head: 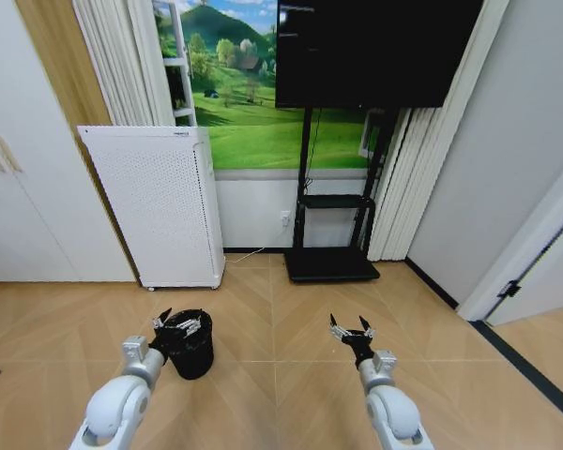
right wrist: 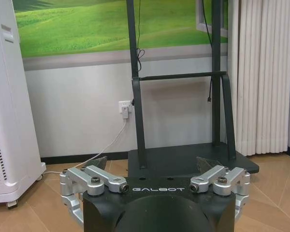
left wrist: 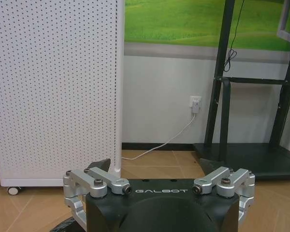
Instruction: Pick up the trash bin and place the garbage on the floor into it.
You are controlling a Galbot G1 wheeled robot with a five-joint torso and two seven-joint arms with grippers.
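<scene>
The trash bin [head: 193, 349], small, black and round, stands upright on the wooden floor at the lower left of the head view. My left gripper [head: 180, 324] is open and hovers at the bin's near rim, fingers spread over its mouth, holding nothing. In the left wrist view the left gripper [left wrist: 157, 166] has its jaws wide apart. My right gripper [head: 352, 328] is open and empty above bare floor, well to the right of the bin; the right wrist view shows the right gripper [right wrist: 153, 163] spread too. The garbage is out of view.
A tall white perforated appliance [head: 155, 206] on castors stands just behind the bin. A black screen stand [head: 330, 264] sits against the back wall, and a white cable runs from the appliance to the wall socket [left wrist: 195, 104]. A doorway [head: 544, 272] opens on the right.
</scene>
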